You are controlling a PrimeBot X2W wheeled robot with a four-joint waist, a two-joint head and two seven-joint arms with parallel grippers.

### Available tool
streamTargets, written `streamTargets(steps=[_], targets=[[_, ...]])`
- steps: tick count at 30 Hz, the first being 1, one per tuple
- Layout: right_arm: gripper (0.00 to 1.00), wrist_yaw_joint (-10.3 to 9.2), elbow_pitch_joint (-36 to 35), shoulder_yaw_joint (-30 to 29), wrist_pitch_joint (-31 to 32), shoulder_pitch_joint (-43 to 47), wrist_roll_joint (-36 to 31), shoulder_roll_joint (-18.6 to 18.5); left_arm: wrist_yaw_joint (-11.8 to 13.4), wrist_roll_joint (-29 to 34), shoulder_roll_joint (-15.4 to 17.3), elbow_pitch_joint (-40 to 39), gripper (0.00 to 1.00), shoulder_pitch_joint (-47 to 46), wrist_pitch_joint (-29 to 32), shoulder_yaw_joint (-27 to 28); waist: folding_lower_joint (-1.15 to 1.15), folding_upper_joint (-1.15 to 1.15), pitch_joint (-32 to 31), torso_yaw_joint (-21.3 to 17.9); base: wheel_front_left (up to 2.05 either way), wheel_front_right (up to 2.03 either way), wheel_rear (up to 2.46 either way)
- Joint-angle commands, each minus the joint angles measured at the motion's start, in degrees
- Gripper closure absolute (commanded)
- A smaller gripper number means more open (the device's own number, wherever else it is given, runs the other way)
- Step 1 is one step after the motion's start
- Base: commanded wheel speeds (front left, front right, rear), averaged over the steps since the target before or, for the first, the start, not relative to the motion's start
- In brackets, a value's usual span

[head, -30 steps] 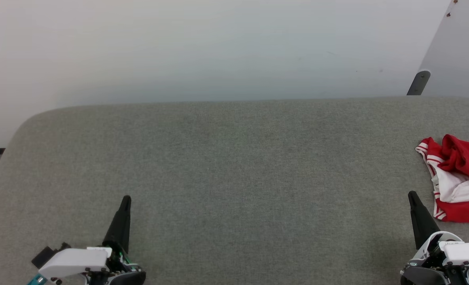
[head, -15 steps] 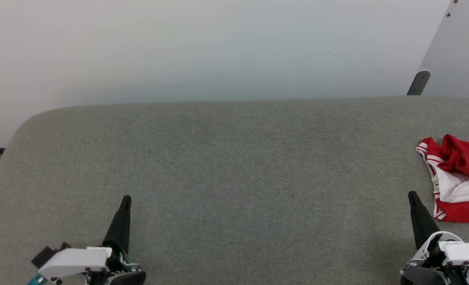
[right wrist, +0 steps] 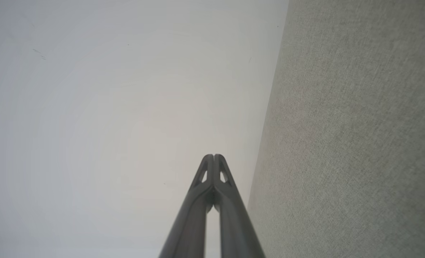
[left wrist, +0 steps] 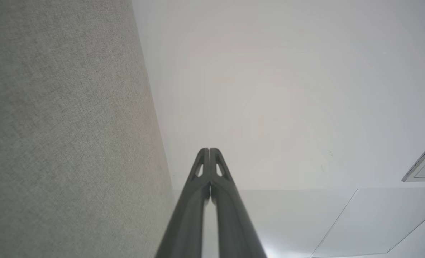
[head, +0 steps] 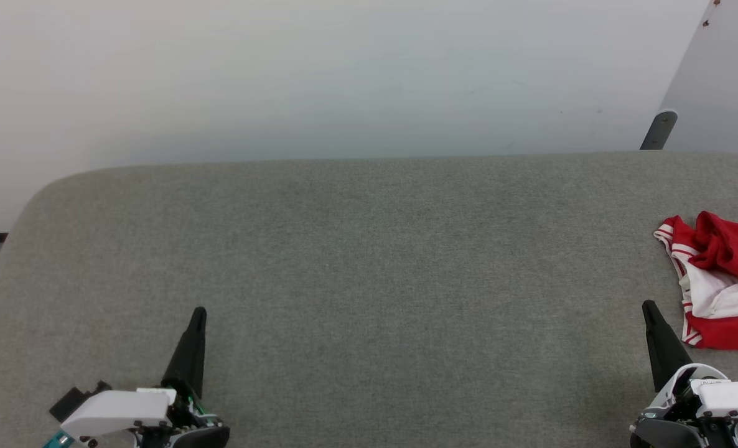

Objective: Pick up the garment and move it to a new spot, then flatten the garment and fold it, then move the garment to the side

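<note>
One garment (head: 720, 280), red with white panels and red-white striped trim, bunched in a rumpled heap at the right edge of a grey fabric surface (head: 369, 261), partly cut off by the head view's border. Two end effectors, both holding nothing: left end effector (head: 198, 311) at lower left of the head view, right end effector (head: 648, 305) at lower right, each pointing up the view with dark fingers (head: 188, 354) pressed together into a single spike. Right one just beside the garment's striped hem, apart from it; left one well apart from it, across the width of the surface. From the left wrist: left end effector (left wrist: 209, 149) closed tip to tip, surface (left wrist: 62, 125) along that view's left, pale wall (left wrist: 287, 89) beyond. From the right wrist: right end effector (right wrist: 213, 156) likewise closed, surface (right wrist: 359, 125) along that view's right. Same pale wall (head: 344, 74) behind the surface's far edge.
</note>
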Motion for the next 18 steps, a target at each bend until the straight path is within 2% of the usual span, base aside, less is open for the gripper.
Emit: streamTargets(steps=[1, 18], targets=[[1.00, 0.02, 0.0, 0.2, 0.1, -0.2, 0.2, 0.2, -0.3, -0.2, 0.0, 0.0, 1.00, -0.5, 0.2, 0.1, 0.00, 0.00, 0.0, 0.0, 0.00, 0.00, 0.00], [1.00, 0.02, 0.0, 0.2, 0.1, -0.2, 0.2, 0.2, -0.3, -0.2, 0.0, -0.1, 1.00, -0.5, 0.2, 0.1, 0.00, 0.00, 0.0, 0.0, 0.00, 0.00, 0.00]])
